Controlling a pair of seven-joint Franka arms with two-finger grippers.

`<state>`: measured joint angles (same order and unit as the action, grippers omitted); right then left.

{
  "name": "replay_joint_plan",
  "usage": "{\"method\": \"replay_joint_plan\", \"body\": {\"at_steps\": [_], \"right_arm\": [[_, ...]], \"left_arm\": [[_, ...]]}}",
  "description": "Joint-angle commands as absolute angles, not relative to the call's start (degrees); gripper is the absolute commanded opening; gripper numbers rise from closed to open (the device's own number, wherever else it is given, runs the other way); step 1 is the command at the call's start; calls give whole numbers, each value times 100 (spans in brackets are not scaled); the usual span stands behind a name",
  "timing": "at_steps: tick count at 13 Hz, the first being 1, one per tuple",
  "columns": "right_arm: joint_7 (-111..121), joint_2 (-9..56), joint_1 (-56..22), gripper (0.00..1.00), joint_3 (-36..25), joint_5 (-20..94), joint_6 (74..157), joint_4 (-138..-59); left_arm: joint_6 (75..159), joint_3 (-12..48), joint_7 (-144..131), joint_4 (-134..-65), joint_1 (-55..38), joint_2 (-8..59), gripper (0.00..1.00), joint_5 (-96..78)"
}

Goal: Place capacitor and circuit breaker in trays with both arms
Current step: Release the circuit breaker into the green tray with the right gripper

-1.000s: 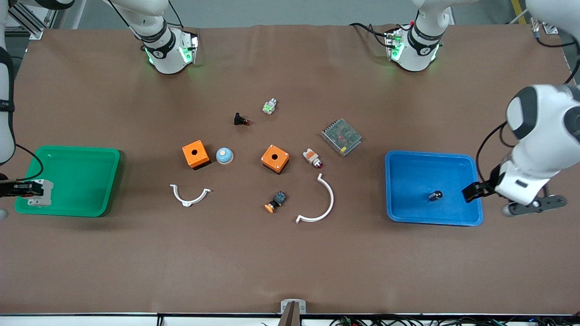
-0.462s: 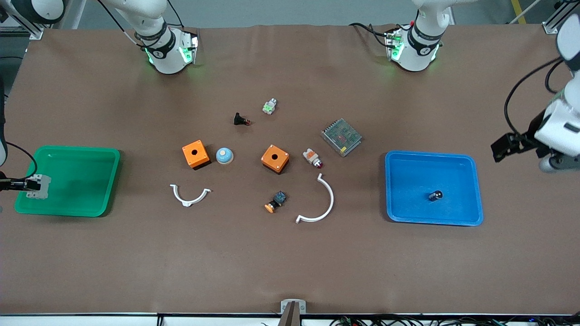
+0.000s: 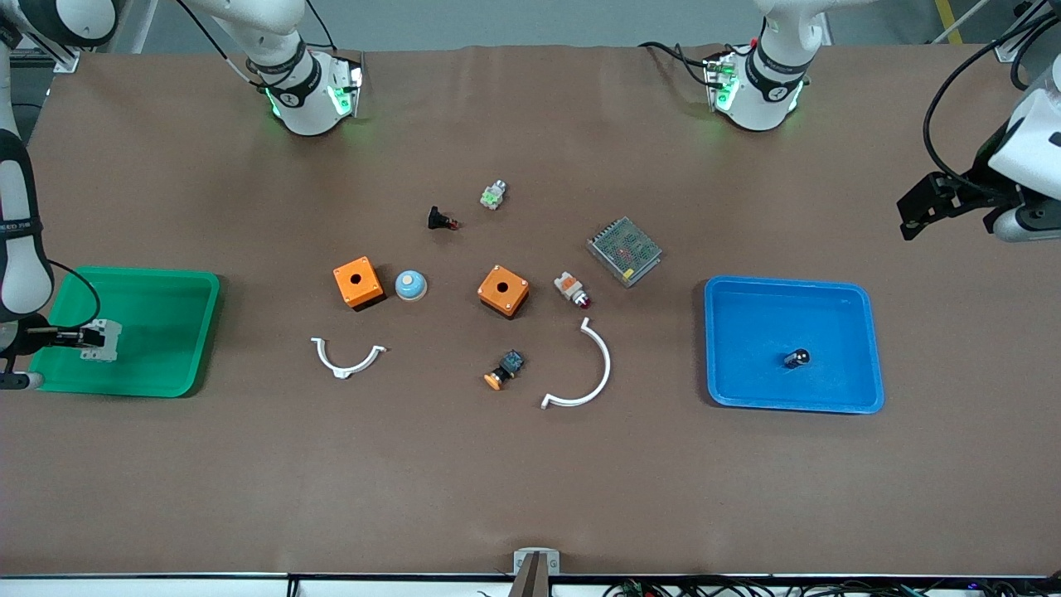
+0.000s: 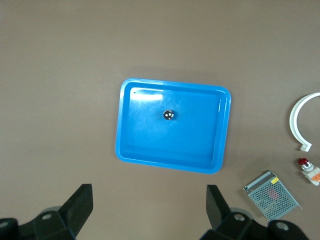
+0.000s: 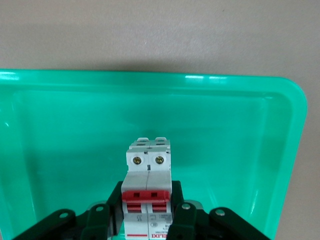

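Observation:
The capacitor (image 3: 796, 358), a tiny black cylinder with a shiny top, lies in the blue tray (image 3: 787, 283). It also shows in the left wrist view as the capacitor (image 4: 169, 115) in the blue tray (image 4: 150, 145). My left gripper (image 3: 922, 207) hangs open and empty in the air, over bare table past the blue tray at the left arm's end; its gripper (image 4: 148, 197) holds nothing. My right gripper (image 3: 89, 339) is shut on the circuit breaker (image 3: 104, 341), low over the green tray (image 3: 133, 271). In the right wrist view the gripper (image 5: 147, 201) clasps the white breaker (image 5: 148, 162) with red levers over the green tray (image 5: 75, 125).
Mid-table lie two orange boxes (image 3: 358, 283) (image 3: 503, 290), a blue dome (image 3: 410, 285), two white arcs (image 3: 346, 360) (image 3: 590, 373), a mesh-covered metal unit (image 3: 625, 249), an orange-capped button (image 3: 504, 370), a white-and-orange part (image 3: 571, 288), a black part (image 3: 441, 220) and a green-white part (image 3: 493, 196).
My left gripper rose from beside the blue tray and drew away toward the robots' side. My right gripper carried the circuit breaker farther in over the green tray.

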<state>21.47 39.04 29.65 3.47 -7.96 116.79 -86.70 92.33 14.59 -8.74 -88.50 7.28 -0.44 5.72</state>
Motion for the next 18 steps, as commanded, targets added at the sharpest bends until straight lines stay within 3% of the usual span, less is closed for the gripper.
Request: {"method": "replay_joint_plan", "body": {"at_steps": [1, 7, 9, 11, 12, 13, 18], "right_arm": [[2153, 3788, 3173, 5, 492, -817, 11759, -8929], [2145, 3779, 3261, 6, 501, -809, 12058, -9369], [2145, 3779, 3269, 12, 501, -809, 12094, -9378], [2101, 3771, 3252, 67, 501, -809, 12076, -9378], [2092, 3744, 3252, 88, 501, -817, 12033, -9369], [2092, 3709, 3243, 99, 501, -809, 12006, -9369], [2074, 3130, 3173, 99, 527, -817, 11497, -9316]], "left_arm": [[9150, 1022, -721, -9078, 283, -316, 100, 483], [8947, 800, -738, -9079, 141, -439, 100, 193], [8904, 809, -729, -9079, 141, -448, 100, 193], [8807, 817, -782, -9070, 132, -439, 100, 193], [8807, 817, -782, -9062, 132, -413, 100, 185], [8807, 817, -774, -9062, 132, -404, 100, 176], [8815, 809, -765, -9044, 141, -369, 100, -9]]}}
